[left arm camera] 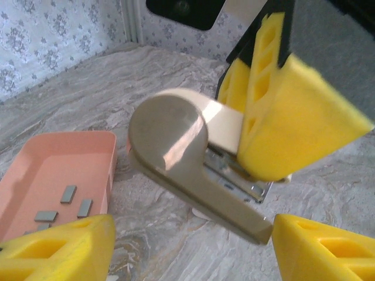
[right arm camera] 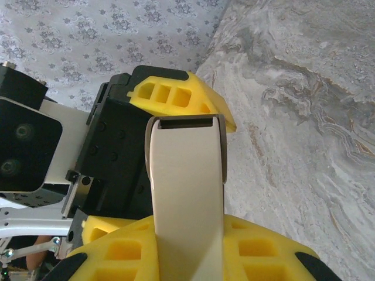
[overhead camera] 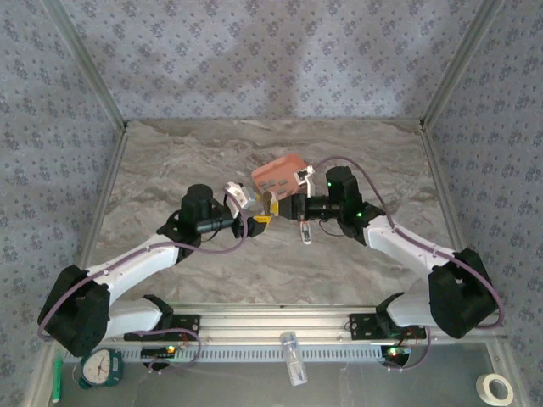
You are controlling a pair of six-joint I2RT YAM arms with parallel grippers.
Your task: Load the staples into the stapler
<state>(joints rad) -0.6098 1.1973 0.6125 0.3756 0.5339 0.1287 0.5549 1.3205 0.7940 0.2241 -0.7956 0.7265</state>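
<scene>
Left wrist view first: the stapler [left arm camera: 176,146] sits dead centre, pale beige-pink with a rounded hinge end and its two slim arms splayed apart. A strip of bare metal shows in the gap between them. The right gripper [left arm camera: 258,126] comes in from the upper right and is clamped on the upper arm, and its big yellow finger hides that arm's far end. The lower arm slants down toward the near right. The left gripper [left arm camera: 193,257] has its yellow fingers [left arm camera: 58,249] spread wide at the bottom corners, touching nothing. Just left of the stapler is the salmon-pink tray [left arm camera: 73,140], and the staples [left arm camera: 68,194] lie in it as a few short grey strips.

Over to the right wrist view: one stapler arm runs straight up the middle, pinched between this gripper's own yellow pads at the bottom. Beyond it the left gripper's black body and spread yellow fingers block the left side, with the marbled table [right arm camera: 304,117] off to the right.

Top view now: both grippers meet near the table's middle, just on the near side of the tray. At the near edge sit a clock [overhead camera: 102,366], a green pen [overhead camera: 58,377], a small clear bottle [overhead camera: 293,356] and a roll of tape [overhead camera: 496,388].
</scene>
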